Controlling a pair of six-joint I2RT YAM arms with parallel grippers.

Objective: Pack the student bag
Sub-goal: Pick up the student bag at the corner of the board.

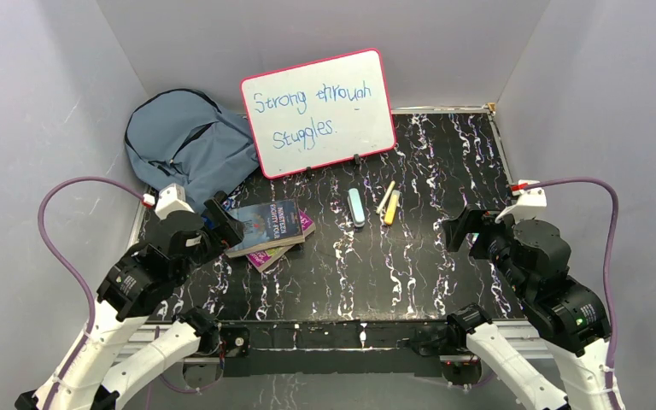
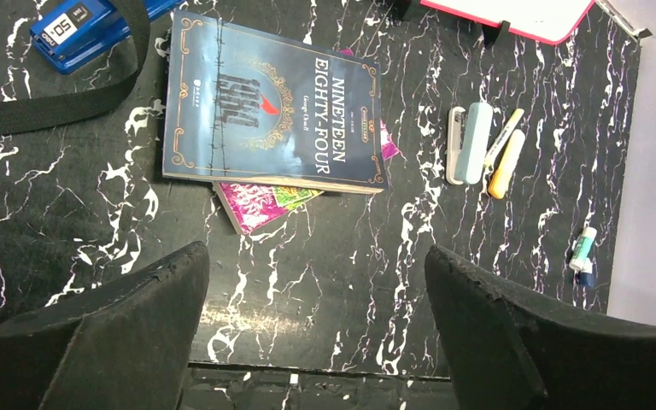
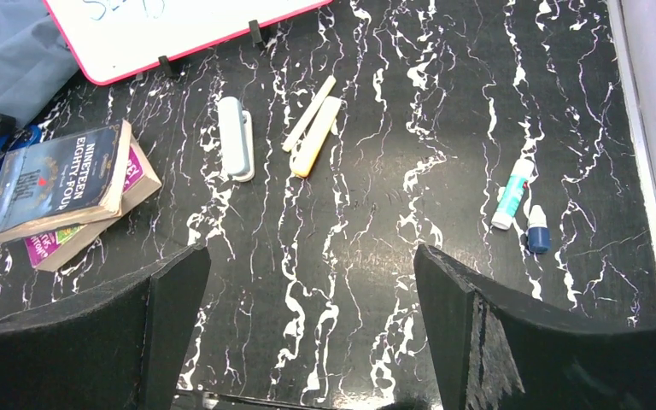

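Observation:
The grey-blue student bag (image 1: 184, 141) lies slumped at the back left; a corner of it shows in the right wrist view (image 3: 8, 51). A dark blue book, "Nineteen Eighty-Four" (image 1: 265, 224) (image 2: 273, 107) (image 3: 51, 175), lies on a pink book (image 2: 265, 205). A pale blue stapler (image 1: 356, 207) (image 2: 477, 141) (image 3: 235, 137) and two yellow pens (image 1: 389, 205) (image 2: 506, 162) (image 3: 314, 137) lie mid-table. My left gripper (image 1: 222, 224) (image 2: 316, 282) is open and empty, just left of the books. My right gripper (image 1: 463, 229) (image 3: 312, 282) is open and empty over the right side.
A pink-framed whiteboard (image 1: 318, 111) stands at the back. A blue stapler (image 2: 81, 30) and a black strap (image 2: 60, 107) lie beside the books. A white glue stick (image 3: 512, 192) and a small blue-capped bottle (image 3: 537, 231) lie at the right. Grey walls enclose the table.

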